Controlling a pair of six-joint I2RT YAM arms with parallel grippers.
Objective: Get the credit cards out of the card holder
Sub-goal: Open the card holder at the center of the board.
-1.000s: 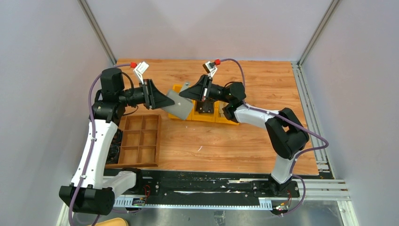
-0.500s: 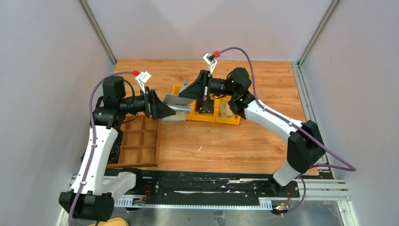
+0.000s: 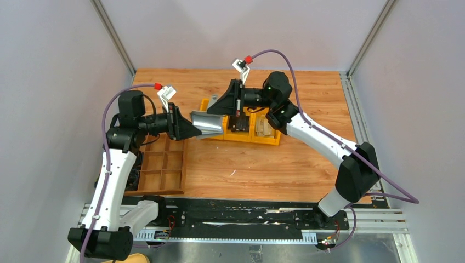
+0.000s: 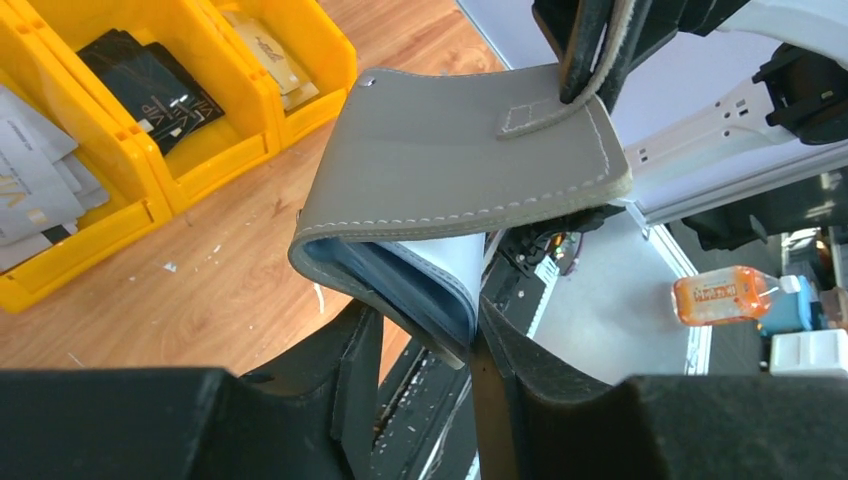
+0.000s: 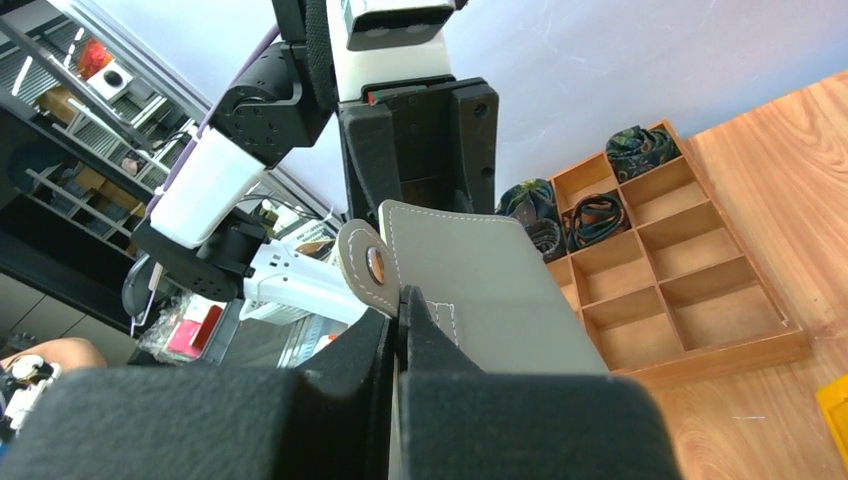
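Top external view, starting at the near edge of the table (image 3: 263,170): the wooden tray (image 3: 163,164) sits along the left edge, just inboard of the left arm's base. Above it the left gripper (image 3: 189,130) reaches toward the middle, and it's clamped on the card holder (image 3: 208,123), which hangs in the air over the left end of the yellow bins (image 3: 241,136), clear of the tabletop. From the left wrist you see the grip plainly: the two black fingers (image 4: 350,350) squeeze the lower fold of the grey holder, blue lining showing between them, and the outer flap curls up and away. Whether any cards sit in those pockets, I can't tell. At the flap's far edge is the closing tab (image 4: 545,115), and the right gripper (image 3: 216,107) comes in from the right side with its fingers pinched together on that strap; the right wrist view shows the tab's rounded snap end poking out just past the closed tips. Past the holder, toward the far edge, the bins rest on the wood, with credit cards (image 4: 262,48) lying inside, tan ones in the right bin, light grey ones in the left.
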